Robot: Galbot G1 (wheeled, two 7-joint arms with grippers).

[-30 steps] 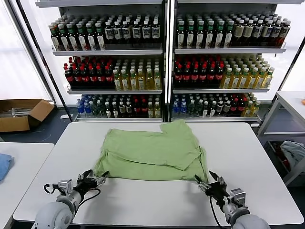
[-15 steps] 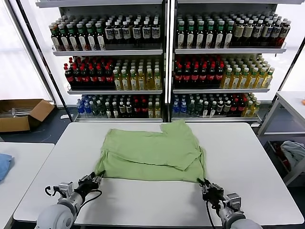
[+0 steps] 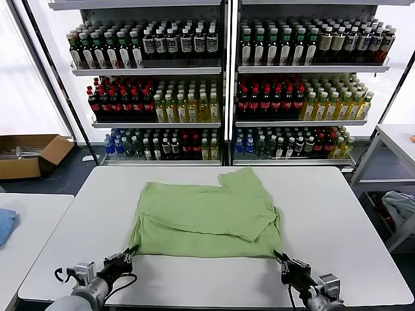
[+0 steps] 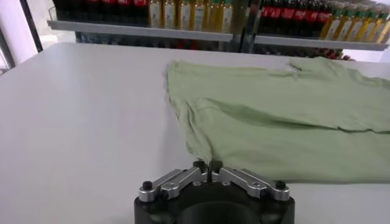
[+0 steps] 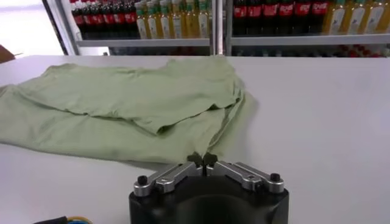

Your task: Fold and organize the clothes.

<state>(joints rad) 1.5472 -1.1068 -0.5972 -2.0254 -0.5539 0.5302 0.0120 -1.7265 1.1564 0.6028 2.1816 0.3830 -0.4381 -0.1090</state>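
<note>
Far off, a wall of shelves (image 3: 227, 78) carries rows of bottles. Nearer, a white table (image 3: 343, 220) fills the middle of the scene, and a second table (image 3: 26, 227) stands at its left with a bit of blue cloth (image 3: 5, 223) on the edge. A cardboard box (image 3: 29, 154) sits on the floor at far left.

The green shirt (image 3: 207, 217) lies flat in the middle of the white table, partly folded (an upper layer overlaps the lower one and one flap reaches toward the far edge).

The left gripper (image 3: 123, 259) sits low at the shirt's near left corner; in the left wrist view its fingertips (image 4: 199, 165) are pressed together on the cloth's corner. The right gripper (image 3: 285, 262) is at the near right corner, and in the right wrist view its fingertips (image 5: 195, 159) meet on the hem there.
</note>
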